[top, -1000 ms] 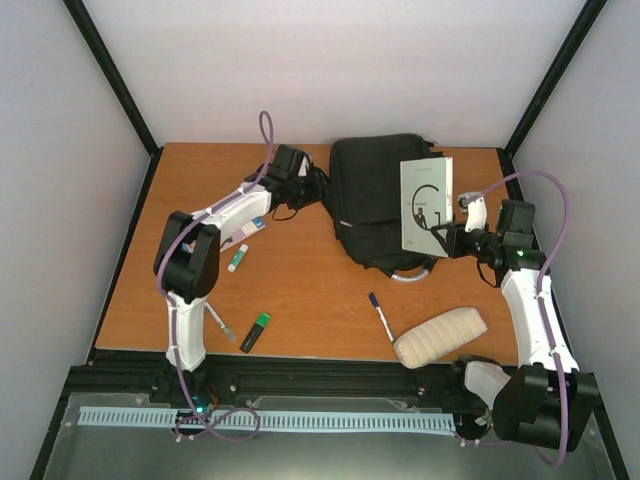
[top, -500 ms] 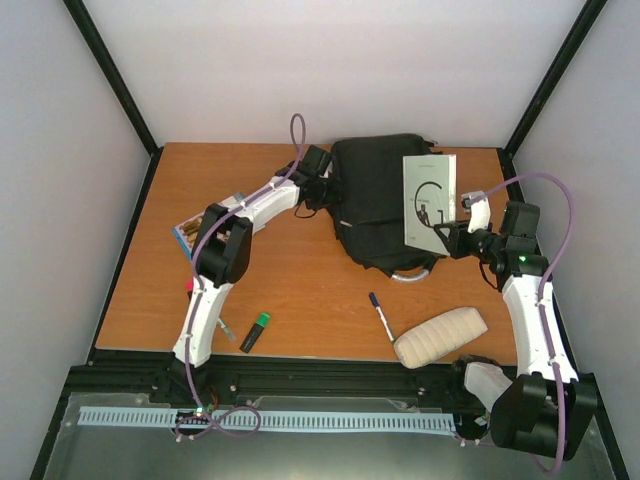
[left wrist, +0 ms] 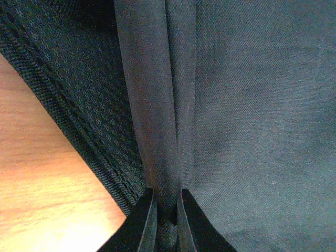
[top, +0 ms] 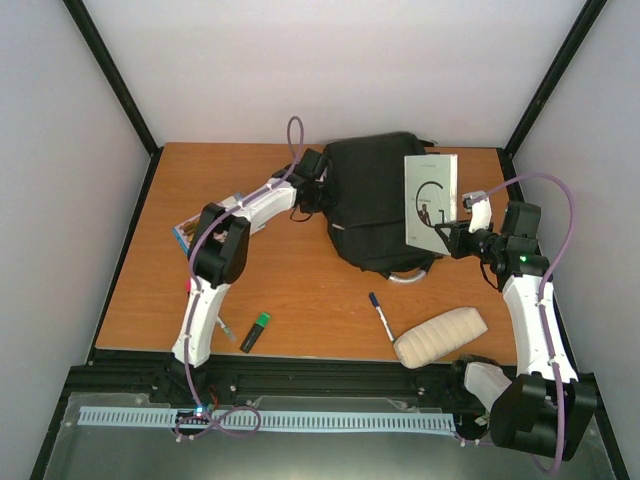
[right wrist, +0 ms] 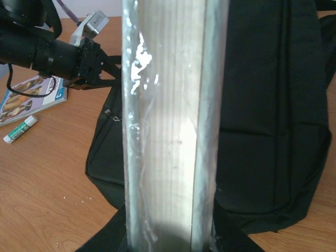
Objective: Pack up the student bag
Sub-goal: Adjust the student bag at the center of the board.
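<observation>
The student bag (top: 375, 200) lies flat at the back middle of the table, black, with a grey handle loop at its near end. My left gripper (top: 318, 190) is at the bag's left edge. In the left wrist view it (left wrist: 167, 193) is shut on a raised fold of the bag's fabric (left wrist: 157, 105). My right gripper (top: 455, 232) is shut on a white book (top: 430, 200), held upright over the bag's right side. The right wrist view shows the book's page edge (right wrist: 168, 131) between the jaws, with the bag (right wrist: 273, 105) behind it.
A cream padded pouch (top: 440, 337) and a blue pen (top: 381, 316) lie near the front right. A green highlighter (top: 256, 332) lies at the front left. A colourful booklet (right wrist: 31, 97) and a glue stick (right wrist: 20, 129) rest left of the bag.
My left arm lowered at the bag's left edge and its jaws closed on the fabric, uncovering the booklet. The right gripper and book shifted slightly right.
</observation>
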Robot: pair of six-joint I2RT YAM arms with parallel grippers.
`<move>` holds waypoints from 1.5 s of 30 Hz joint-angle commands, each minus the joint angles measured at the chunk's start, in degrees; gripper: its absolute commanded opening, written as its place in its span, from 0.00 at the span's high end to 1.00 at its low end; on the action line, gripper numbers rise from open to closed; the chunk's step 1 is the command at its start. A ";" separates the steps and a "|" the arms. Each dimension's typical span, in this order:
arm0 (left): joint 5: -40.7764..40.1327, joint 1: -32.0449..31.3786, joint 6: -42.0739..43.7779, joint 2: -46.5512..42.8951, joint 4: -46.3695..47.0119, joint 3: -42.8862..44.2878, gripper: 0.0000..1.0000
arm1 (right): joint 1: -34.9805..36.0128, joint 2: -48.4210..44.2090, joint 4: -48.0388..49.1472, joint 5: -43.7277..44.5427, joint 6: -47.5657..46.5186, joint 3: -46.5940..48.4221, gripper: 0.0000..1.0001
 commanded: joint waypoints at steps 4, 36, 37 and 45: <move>-4.27 5.36 1.48 -9.47 -1.10 -9.12 0.99 | -0.84 -1.98 6.39 -3.60 -1.47 0.75 0.97; -6.72 11.41 17.48 -32.37 -12.27 -17.12 0.33 | -0.98 -0.31 5.68 -5.63 -1.68 1.29 0.97; -6.42 9.87 19.47 -33.33 -13.24 -16.98 0.35 | -0.98 -0.28 5.60 -5.84 -1.74 1.29 0.97; -1.55 1.26 34.61 -34.72 -22.72 -19.00 0.49 | -0.97 0.11 5.49 -6.87 -2.20 1.06 0.97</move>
